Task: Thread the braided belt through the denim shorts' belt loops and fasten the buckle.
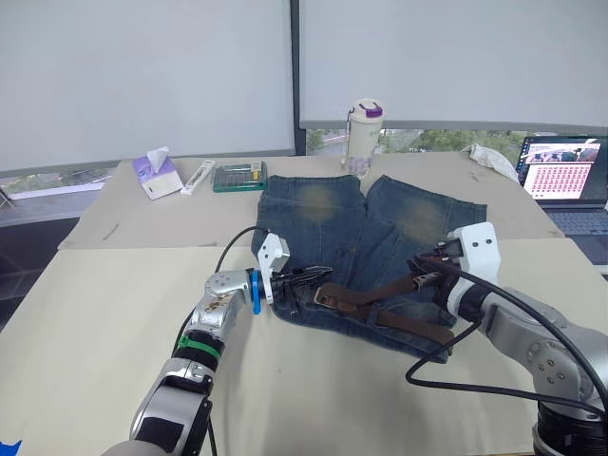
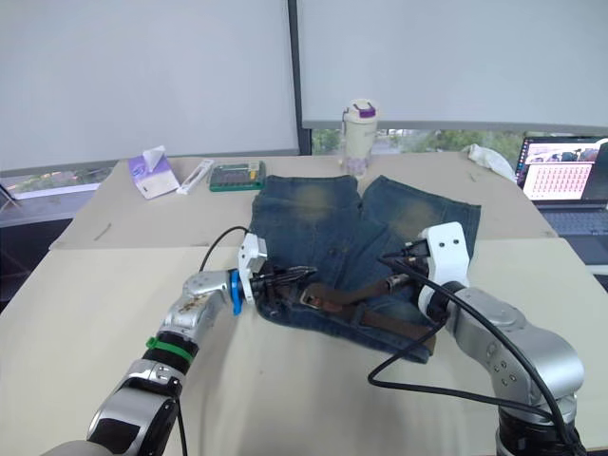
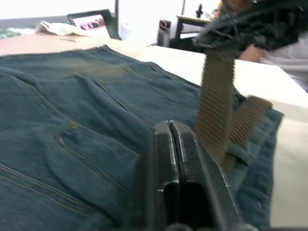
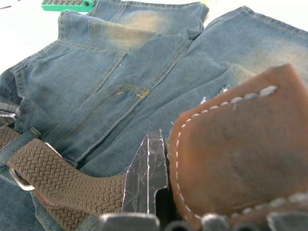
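Table [image 1: 114,313]: denim shorts [image 1: 380,228], right gripper [image 1: 425,275] clamping braided belt [image 1: 380,296].

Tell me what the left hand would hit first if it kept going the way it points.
Probably the braided belt. The left hand, fingers shut, points across the denim shorts at the waistband, where the strap rises just ahead of its tips toward the right hand. Depth is unclear.

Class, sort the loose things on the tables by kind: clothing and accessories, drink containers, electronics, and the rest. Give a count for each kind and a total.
Clothing and accessories: 2, the denim shorts and the braided belt.
Drink containers: 1, a tumbler.
Electronics: 1, a laptop.
The rest: 4, a tissue pack, a white tube, a green bit case, a crumpled cloth.
Total: 8
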Motion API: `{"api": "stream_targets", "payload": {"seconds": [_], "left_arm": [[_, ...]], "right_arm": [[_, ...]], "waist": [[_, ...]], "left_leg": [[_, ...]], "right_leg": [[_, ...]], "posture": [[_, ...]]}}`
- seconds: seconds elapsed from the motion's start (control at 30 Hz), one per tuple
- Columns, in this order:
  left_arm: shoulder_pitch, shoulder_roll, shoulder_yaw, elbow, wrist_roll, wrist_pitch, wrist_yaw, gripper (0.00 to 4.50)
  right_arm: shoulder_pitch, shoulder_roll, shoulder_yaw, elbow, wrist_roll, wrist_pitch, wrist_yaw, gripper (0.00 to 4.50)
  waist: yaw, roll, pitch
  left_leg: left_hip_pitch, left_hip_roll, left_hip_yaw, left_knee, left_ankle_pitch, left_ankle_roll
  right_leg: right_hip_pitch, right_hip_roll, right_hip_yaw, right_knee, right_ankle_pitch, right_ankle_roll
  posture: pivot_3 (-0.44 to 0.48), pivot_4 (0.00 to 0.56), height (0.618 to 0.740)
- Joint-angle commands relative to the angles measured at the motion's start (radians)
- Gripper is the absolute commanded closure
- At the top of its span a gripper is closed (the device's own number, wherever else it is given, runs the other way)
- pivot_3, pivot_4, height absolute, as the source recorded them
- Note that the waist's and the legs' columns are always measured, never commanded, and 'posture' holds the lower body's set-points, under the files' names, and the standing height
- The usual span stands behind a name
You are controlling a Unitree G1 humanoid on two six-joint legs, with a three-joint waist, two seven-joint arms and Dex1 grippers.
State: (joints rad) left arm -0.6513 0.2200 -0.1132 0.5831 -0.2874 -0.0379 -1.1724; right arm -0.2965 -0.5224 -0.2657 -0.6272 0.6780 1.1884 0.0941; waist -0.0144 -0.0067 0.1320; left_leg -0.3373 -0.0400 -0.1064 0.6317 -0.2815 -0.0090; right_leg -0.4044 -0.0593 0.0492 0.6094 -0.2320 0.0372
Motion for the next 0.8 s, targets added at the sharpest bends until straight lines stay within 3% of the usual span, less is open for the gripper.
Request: {"api": "stream_targets", "payload": {"seconds": [0.03,0.3,0.63,0.8], "left_arm": [[-0.001,0.005,-0.014,0.011,0.038,-0.048,-0.001,4.47],[-0.01,-0.01,-0.042,0.096,0.127,-0.081,0.075,4.47],[-0.008,0.029,-0.192,0.235,0.355,-0.217,0.143,4.47],[-0.017,0.002,-0.158,0.241,0.322,-0.141,0.197,4.47]], "right_arm": [[-0.02,-0.006,-0.014,-0.013,-0.013,-0.036,0.014,4.5],[-0.032,-0.004,-0.021,-0.012,-0.031,-0.032,0.026,4.5],[-0.052,-0.014,-0.048,-0.012,-0.042,-0.026,0.037,4.5],[-0.066,-0.006,-0.064,-0.014,-0.039,-0.022,0.035,4.5]], "waist": [[0.002,0.0,0.0],[0.003,0.0,0.0],[0.005,0.001,-0.002],[0.007,0.001,-0.003]], "left_leg": [[0.0,0.0,0.0,0.0,0.0,0.0],[0.0,0.0,0.0,0.001,0.0,0.0],[0.001,0.0,-0.001,0.002,0.0,0.0],[0.005,0.0,-0.003,0.002,0.0,0.001]], "right_leg": [[0.0,0.0,0.0,0.0,0.0,0.0],[0.001,0.0,0.0,0.0,0.0,0.0],[0.005,0.0,-0.002,0.001,0.0,0.0],[0.016,-0.001,-0.004,-0.001,-0.005,0.008]], "posture": [[0.0,0.15,0.74],[0.0,0.15,0.74],[0.0,0.15,0.74],[0.0,0.15,0.74]]}}
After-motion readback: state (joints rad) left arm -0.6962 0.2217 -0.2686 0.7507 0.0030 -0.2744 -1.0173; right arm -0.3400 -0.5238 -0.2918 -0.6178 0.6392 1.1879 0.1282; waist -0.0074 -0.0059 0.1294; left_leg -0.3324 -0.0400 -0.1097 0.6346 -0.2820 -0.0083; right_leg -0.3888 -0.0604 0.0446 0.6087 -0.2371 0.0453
